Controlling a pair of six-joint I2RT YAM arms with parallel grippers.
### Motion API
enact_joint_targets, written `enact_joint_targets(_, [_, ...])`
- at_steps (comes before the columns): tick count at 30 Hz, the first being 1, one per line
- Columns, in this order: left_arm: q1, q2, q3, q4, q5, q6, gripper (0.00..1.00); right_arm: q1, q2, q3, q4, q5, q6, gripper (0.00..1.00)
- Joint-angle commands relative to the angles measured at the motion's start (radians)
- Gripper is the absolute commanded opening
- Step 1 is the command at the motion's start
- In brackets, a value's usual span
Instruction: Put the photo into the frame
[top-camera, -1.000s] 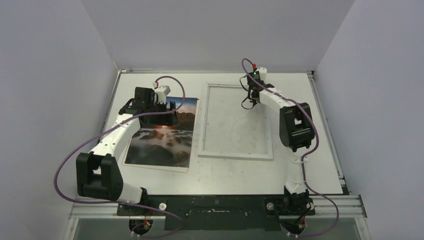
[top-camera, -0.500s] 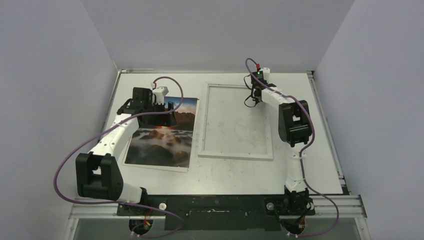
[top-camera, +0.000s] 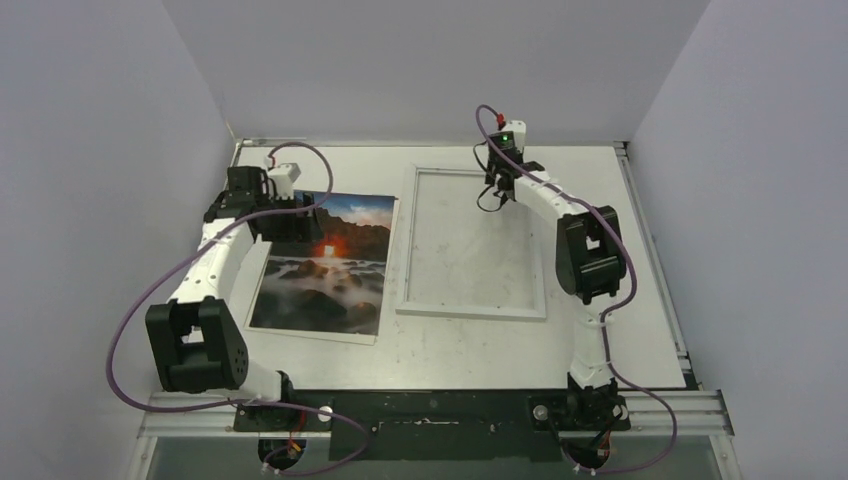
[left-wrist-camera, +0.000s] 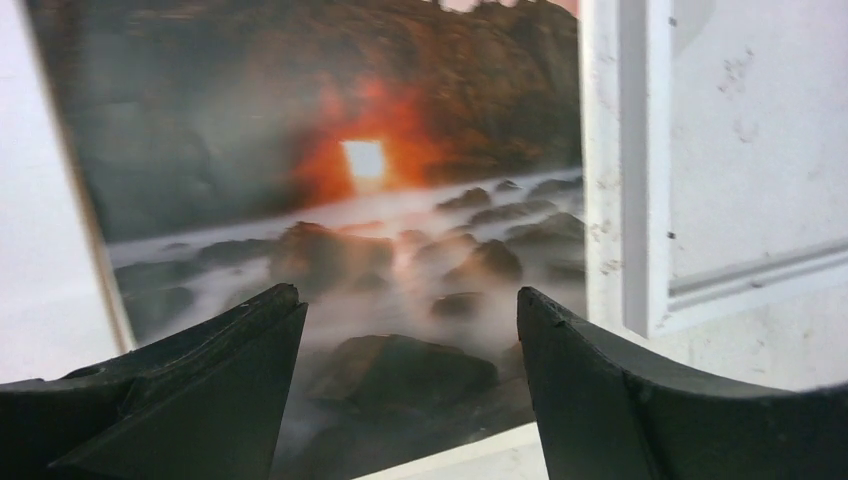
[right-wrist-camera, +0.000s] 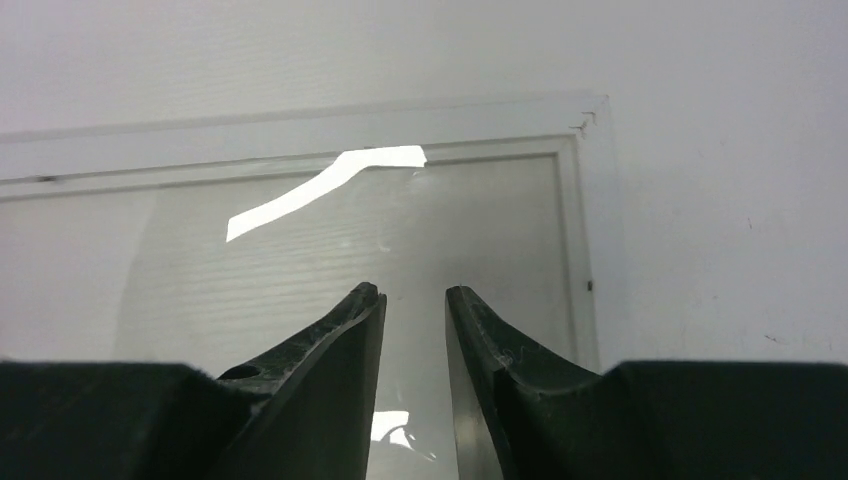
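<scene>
left hand (left-wrist-camera: 408, 298): drew back leftward, uncovering photo (top-camera: 322, 268) | right hand (right-wrist-camera: 413, 297): seemingly opened slightly

Top cam high at near edge looks down on whole table (top-camera: 620, 330); close, low wrist cams share photo (left-wrist-camera: 400, 200) (left), frame (right-wrist-camera: 300, 125) corner (right).

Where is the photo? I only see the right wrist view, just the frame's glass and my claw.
Observer: The photo lies flat on the table, left of the frame, not inside it.
Operator: Is the other claw holding it?
Observer: No, the left claw is open over the photo, holding nothing.
Operator: What's on the photo?
Observer: Dark rocks, white mist and an orange glow.
</scene>
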Motion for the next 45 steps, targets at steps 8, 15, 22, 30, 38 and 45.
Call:
enact_joint_targets(8, [0.258, 0.184, 0.094, -0.004, -0.049, 0.193, 0.78, 0.426, -0.194, -0.022, 0.050, -0.006, 0.047, 0.50])
enact_joint_targets(15, [0.311, 0.250, 0.051, 0.037, -0.087, 0.244, 0.77, 0.556, -0.054, 0.019, 0.016, -0.053, 0.154, 0.57])
enact_joint_targets(22, [0.366, 0.289, 0.060, 0.040, -0.079, 0.265, 0.77, 0.582, 0.023, 0.057, -0.019, -0.086, 0.206, 0.67])
enact_joint_targets(30, [0.377, 0.333, 0.039, 0.048, -0.039, 0.271, 0.67, 0.597, 0.069, 0.058, -0.042, -0.093, 0.259, 0.71])
enact_joint_targets(38, [0.396, 0.378, 0.048, 0.020, -0.008, 0.278, 0.68, 0.610, 0.120, 0.083, -0.045, -0.145, 0.304, 0.72])
enact_joint_targets(45, [0.399, 0.392, 0.039, 0.009, 0.049, 0.279, 0.54, 0.625, 0.115, 0.076, 0.005, -0.183, 0.328, 0.72])
